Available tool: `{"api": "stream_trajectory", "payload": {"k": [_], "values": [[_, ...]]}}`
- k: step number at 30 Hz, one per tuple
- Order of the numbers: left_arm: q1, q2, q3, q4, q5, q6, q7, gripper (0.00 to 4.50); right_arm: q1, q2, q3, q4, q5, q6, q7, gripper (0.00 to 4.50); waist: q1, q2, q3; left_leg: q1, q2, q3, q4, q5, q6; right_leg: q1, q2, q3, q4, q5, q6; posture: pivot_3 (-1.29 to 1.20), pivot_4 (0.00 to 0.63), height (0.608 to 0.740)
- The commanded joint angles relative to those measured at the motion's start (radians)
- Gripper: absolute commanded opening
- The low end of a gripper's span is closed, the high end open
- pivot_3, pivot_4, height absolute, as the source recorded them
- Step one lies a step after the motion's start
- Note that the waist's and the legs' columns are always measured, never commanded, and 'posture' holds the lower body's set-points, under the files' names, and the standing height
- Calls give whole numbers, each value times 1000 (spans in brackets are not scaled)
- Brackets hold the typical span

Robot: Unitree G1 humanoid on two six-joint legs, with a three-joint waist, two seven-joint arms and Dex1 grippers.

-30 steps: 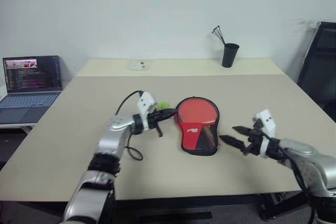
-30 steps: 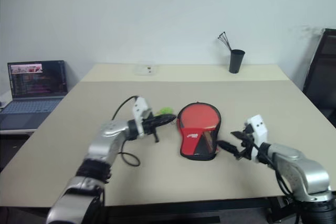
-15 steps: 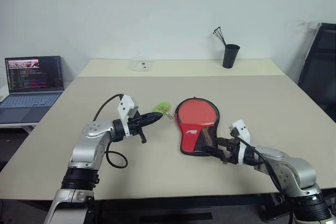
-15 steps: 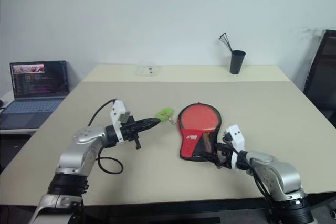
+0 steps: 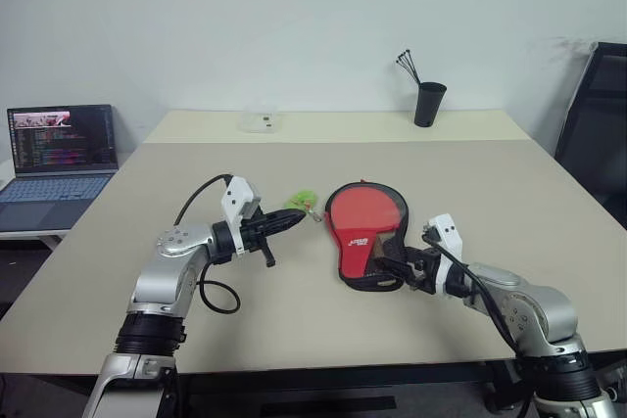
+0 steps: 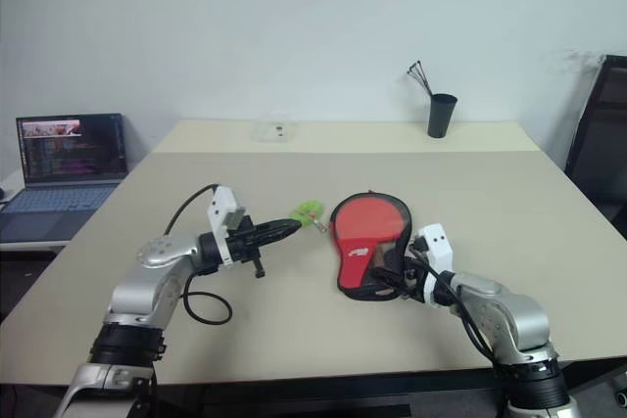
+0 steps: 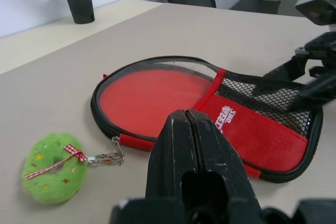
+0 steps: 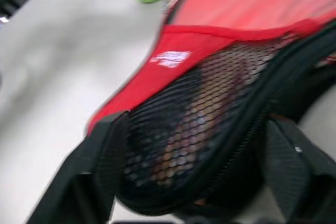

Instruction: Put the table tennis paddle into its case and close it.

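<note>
Right gripper [image 5: 395, 269] straddles the handle end of the case [image 5: 364, 237], one finger on each side of the mesh pocket, jaws apart and not yet clamped (the paddle's wooden handle shows through the mesh). Left of the case, the left gripper [image 5: 291, 222] hovers with fingers pressed together, empty, beside the green charm [image 5: 302, 202] on the zip.
</note>
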Motion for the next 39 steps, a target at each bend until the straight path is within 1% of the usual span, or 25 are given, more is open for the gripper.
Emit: {"api": "stream_trajectory", "payload": {"k": [1, 4, 8, 10, 13, 22, 26, 33, 36, 39], "values": [[-17, 4, 6, -39, -12, -9, 6, 0, -27, -10, -6, 15, -49, -47, -25, 3937, 0, 0, 0, 0, 0, 0, 0, 0, 0, 0, 0, 0, 0, 0, 0, 0, 150, 740], [-18, 3, 5, -38, -11, -12, 7, 0, -53, 0, -17, 70, -95, -80, -60, 3937, -1, 0, 0, 0, 0, 0, 0, 0, 0, 0, 0, 0, 0, 0, 0, 0, 150, 740], [-17, 2, 5, -39, -10, -14, 9, 0, -85, 24, -50, 124, -99, -91, -85, 3937, -1, 0, 0, 0, 0, 0, 0, 0, 0, 0, 0, 0, 0, 0, 0, 0, 150, 740], [-16, 2, 5, -39, -10, -15, 9, 0, -99, 35, -46, 145, -109, -97, -90, 3937, -1, 0, 0, 0, 0, 0, 0, 0, 0, 0, 0, 0, 0, 0, 0, 0, 150, 740], [-16, 1, 3, -38, -9, -17, 10, 0, -110, 45, -30, 166, -128, -107, -99, 4486, -1, 0, 0, 0, 0, 0, 0, 0, 0, 0, 0, 0, 0, 0, 0, 0, 150, 740], [-18, 3, 3, -28, -5, -28, 6, 0, -147, 51, 19, 245, -205, -121, -102, 4486, -1, 0, 0, 0, 0, 0, 0, 0, 0, 0, 0, 0, 0, 0, 0, 0, 150, 740], [-19, 2, 2, -26, -4, -32, 5, 0, -166, 40, 72, 262, -231, -110, -59, 4486, -2, 0, 0, 0, 0, 0, 0, 0, 0, 0, 0, 0, 1, 0, 0, 0, 150, 740], [-14, 4, 3, -22, -1, -44, 4, 0, -199, 64, 134, 287, -253, -65, -16, 4486, -7, 0, 0, 1, 1, 1, 0, 0, 0, 0, 1, 1, 1, 0, 0, 0, 150, 740], [-8, 7, 6, -24, 0, -47, 6, 0, -220, 92, 132, 321, -259, -42, -19, 3949, -9, 0, 0, 2, 1, 1, 0, 0, 0, 0, 1, 1, 1, 0, 0, 0, 150, 740], [0, 11, 10, -28, 0, -49, 7, 0, -233, 111, 120, 340, -257, -27, -19, 2924, -11, 0, 0, 5, 2, 2, -1, 0, 0, 0, 2, 2, 3, 0, 0, 0, 150, 740]]}}
